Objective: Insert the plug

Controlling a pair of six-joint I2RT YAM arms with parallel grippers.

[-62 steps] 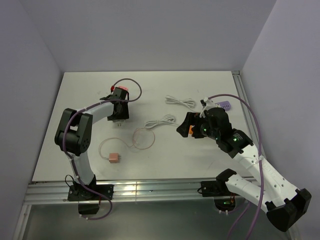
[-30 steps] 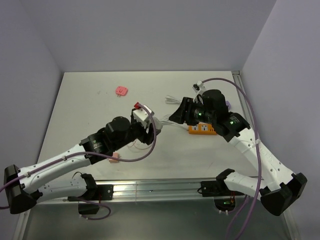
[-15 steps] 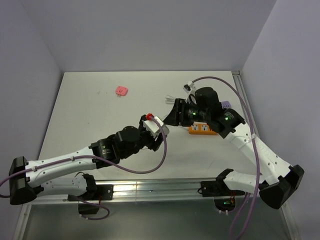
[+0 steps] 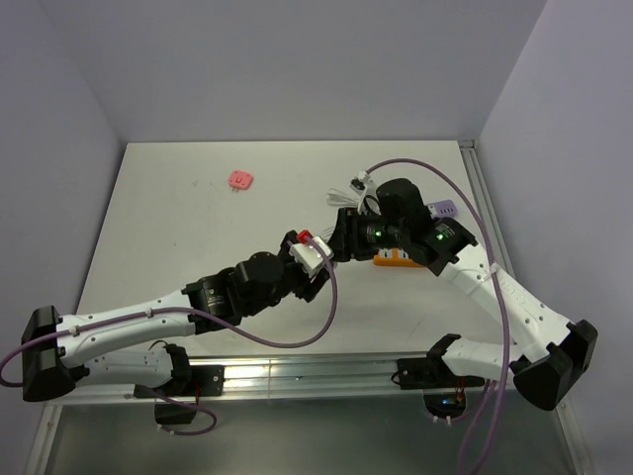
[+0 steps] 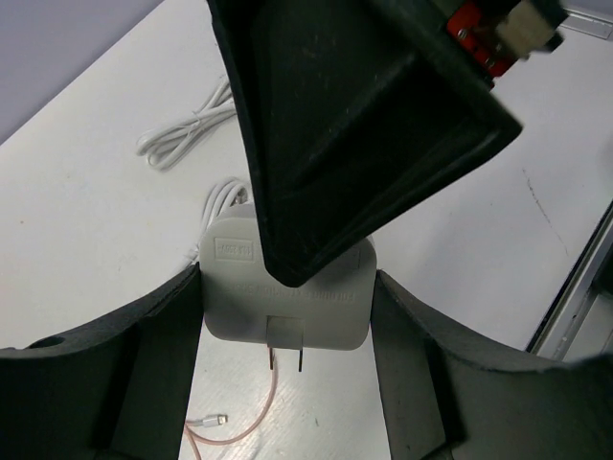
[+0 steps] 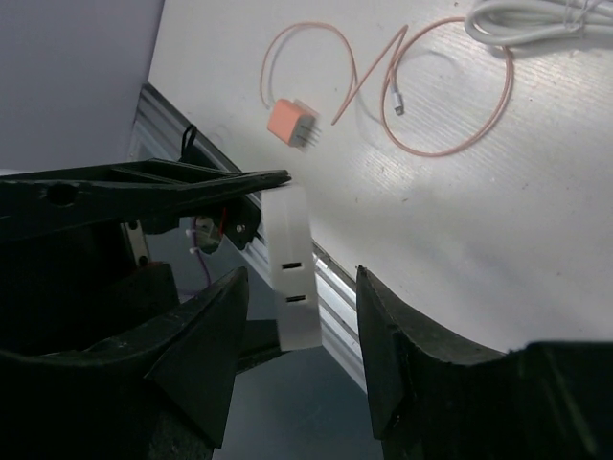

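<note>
The plug (image 5: 287, 311) is a white block with two metal prongs, and my left gripper (image 5: 285, 276) is shut on its sides and holds it above the table. In the top view the plug (image 4: 310, 254) hangs mid-table, where the two arms meet. My right gripper (image 6: 302, 272) is open around the same plug (image 6: 292, 264), whose face with two slots shows. There is a gap on each side of it. One dark right finger (image 5: 354, 125) crosses over the plug's top in the left wrist view. An orange power strip (image 4: 398, 260) lies under the right arm, mostly hidden.
A small orange charger (image 6: 291, 122) with a thin pink cable (image 6: 436, 149) lies on the table. White cables (image 4: 348, 188) are coiled at the back. A pink item (image 4: 239, 179) sits far left, and a purple one (image 4: 447, 209) by the right rail. The table's front rail (image 4: 297, 371) is near.
My left arm has carried the white plug to the right towards the right gripper. The right gripper has come left and up, and its jaws now stand around the plug and have narrowed a little.
</note>
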